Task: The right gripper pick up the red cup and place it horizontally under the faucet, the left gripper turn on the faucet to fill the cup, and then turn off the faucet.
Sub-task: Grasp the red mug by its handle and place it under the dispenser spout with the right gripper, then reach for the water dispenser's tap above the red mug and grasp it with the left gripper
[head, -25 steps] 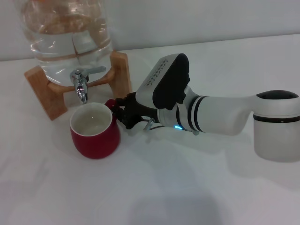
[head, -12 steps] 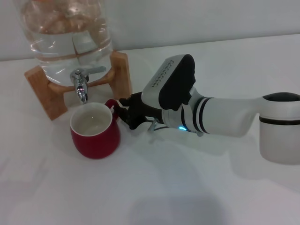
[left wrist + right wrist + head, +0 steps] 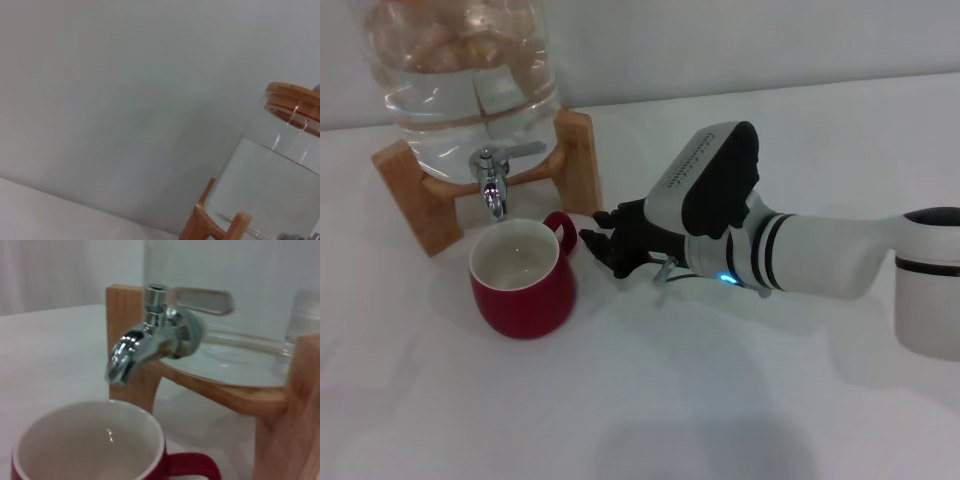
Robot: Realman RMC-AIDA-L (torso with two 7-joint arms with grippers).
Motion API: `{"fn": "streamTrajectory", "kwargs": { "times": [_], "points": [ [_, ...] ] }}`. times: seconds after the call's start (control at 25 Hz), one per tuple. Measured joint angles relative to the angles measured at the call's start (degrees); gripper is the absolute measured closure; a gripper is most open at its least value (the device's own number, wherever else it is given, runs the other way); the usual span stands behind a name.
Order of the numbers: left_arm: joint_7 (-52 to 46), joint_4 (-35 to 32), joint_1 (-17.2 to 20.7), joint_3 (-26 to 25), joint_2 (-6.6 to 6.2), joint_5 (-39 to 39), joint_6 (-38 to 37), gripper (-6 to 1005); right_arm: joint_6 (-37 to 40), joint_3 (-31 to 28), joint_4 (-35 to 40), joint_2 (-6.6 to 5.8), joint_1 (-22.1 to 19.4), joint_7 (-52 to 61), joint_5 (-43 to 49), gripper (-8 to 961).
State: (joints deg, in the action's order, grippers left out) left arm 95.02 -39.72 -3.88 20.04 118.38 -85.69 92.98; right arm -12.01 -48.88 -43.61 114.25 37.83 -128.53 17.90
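The red cup [image 3: 520, 285] stands upright on the white table, its cream inside facing up, directly below the spout of the chrome faucet [image 3: 492, 180]. Its handle points right. My right gripper [image 3: 600, 238] is just right of the handle, a small gap away, nearly closed and holding nothing. In the right wrist view the faucet [image 3: 150, 340], with its lever lying level, hangs over the cup's rim [image 3: 90, 450]. The left gripper is out of view. No water runs from the spout.
The glass jar [image 3: 460, 70] of water sits on a wooden stand [image 3: 575, 160] at the back left, and the left wrist view shows the jar [image 3: 280, 175] from the side. My right arm [image 3: 820, 255] lies across the table's right half.
My right gripper has let go of the cup's handle and drawn back to the right. The cup has stayed under the faucet.
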Motion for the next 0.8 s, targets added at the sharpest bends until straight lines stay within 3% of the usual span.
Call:
{"fn": "streamTrajectory", "kwargs": {
  "times": [0.32, 0.6, 0.8],
  "points": [
    [-0.04, 0.00, -0.25, 0.00, 0.01, 0.00, -0.07, 195, 0.50, -0.82, -6.05, -3.57, -4.48, 0.10, 0.03, 710],
    [-0.10, -0.01, -0.41, 0.00, 0.01, 0.00, -0.04, 195, 1.26, -1.06, -13.89, -9.45, -10.36, 0.98, 0.03, 657],
    [-0.40, -0.33, -0.52, 0.00, -0.05, 0.03, -0.01, 195, 2.22, -2.55, -17.02, -11.66, -13.98, 1.74, 0.06, 606]
  ]
}}
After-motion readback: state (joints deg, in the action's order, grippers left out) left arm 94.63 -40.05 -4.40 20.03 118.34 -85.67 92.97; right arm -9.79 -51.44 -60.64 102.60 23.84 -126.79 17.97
